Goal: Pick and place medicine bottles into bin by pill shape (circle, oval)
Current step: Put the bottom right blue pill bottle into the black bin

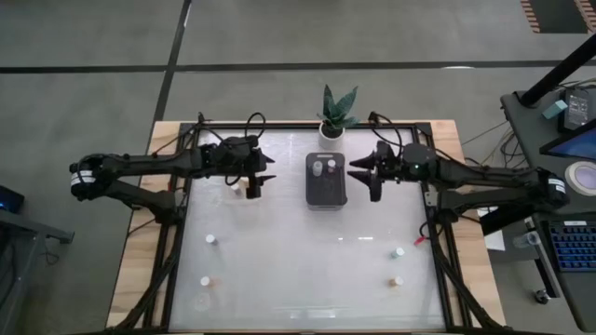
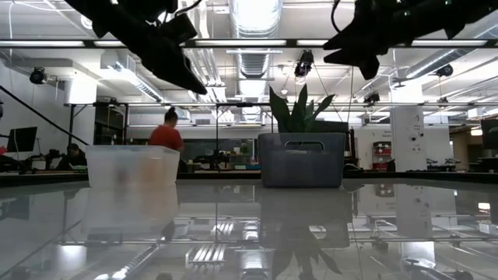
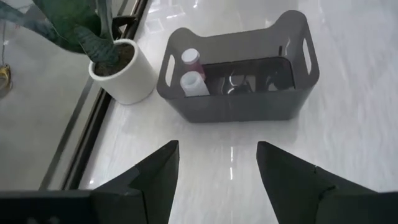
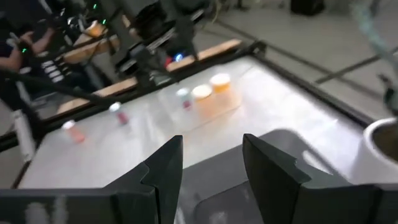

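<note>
The dark grey bin point(image 1: 327, 180), a rounded plastic tub with cut-out handles, is sitting at the far middle of the glossy white table point(image 1: 307, 270), and everything here is reading off it. Inside it, two small white-capped bottles point(image 3: 193, 74) are standing side by side against one end wall, one with a pinkish body. Just behind the bin, a spiky green plant point(image 1: 336, 110) is standing in a smooth white round pot. To the bin's left, the left gripper point(image 1: 258, 175) is hovering above the table with its two dark wedge-shaped fingers spread apart and nothing between them. Just beside it, a clear, frosted-looking plastic tub point(image 2: 132, 166) is showing orange-bodied, white-capped bottles point(image 4: 211, 93) through its wall. On the bin's right, the right gripper point(image 1: 365, 172) is hanging close to the bin's edge, fingers likewise parted and holding nothing. Nearer the front of the table, well away from the bin, four loose bottles are standing as tiny white-topped cylinders: two to the front left point(image 1: 212, 239) point(image 1: 205, 280) and two to the front right point(image 1: 398, 251) point(image 1: 396, 280). Beyond the table, a person in a red top point(image 2: 166, 136) is showing in the room.
</note>
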Robot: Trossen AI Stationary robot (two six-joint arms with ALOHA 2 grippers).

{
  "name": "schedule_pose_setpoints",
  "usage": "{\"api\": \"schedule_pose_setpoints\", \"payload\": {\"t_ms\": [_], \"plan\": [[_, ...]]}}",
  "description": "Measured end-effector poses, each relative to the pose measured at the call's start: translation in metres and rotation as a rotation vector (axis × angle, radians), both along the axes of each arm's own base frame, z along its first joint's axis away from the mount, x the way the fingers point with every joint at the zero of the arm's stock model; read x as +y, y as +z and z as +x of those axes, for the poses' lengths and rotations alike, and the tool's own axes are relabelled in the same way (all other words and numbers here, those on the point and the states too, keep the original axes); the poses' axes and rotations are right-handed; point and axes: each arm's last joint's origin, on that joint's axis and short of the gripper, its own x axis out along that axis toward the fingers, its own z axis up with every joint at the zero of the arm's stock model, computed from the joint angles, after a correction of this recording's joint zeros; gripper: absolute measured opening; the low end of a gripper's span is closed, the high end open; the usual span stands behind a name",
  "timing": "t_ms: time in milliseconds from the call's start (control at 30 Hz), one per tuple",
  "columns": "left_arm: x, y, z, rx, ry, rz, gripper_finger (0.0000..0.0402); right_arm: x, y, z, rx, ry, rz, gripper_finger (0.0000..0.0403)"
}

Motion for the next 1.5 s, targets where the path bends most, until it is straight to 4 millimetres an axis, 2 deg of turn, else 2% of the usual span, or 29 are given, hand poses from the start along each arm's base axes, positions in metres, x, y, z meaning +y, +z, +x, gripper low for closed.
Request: {"api": "schedule_pose_setpoints", "payload": {"t_ms": [333, 533, 933, 1233, 1367, 1500], "plan": [[0.001, 0.002, 0.003, -0.102, 0.041, -0.046, 0.02, 0.031, 0.031, 0.002, 0.084, 0.116, 0.173, 0.016], [-0.001, 0.0, 0.003, -0.115, 0.078, -0.117, 0.02, 0.048, 0.037, -0.001, 0.133, 0.121, 0.403, 0.016], [-0.001, 0.01, 0.009, -0.238, 0.062, -0.091, 0.02, 0.081, 0.033, -0.004, 0.233, 0.166, 0.701, 0.0159], [-0.001, 0.01, 0.009, -0.241, 0.062, -0.087, 0.02, 0.099, 0.016, 0.003, 0.394, 0.16, 0.82, 0.0159], [-0.001, 0.016, 0.011, -0.284, 0.052, -0.063, 0.02, 0.098, 0.001, -0.004, 0.581, 0.028, 0.896, 0.0158], [0.0, 0.018, 0.011, -0.3, 0.035, -0.02, 0.02, 0.095, -0.003, -0.017, 0.793, -0.148, 0.904, 0.0151]]}}
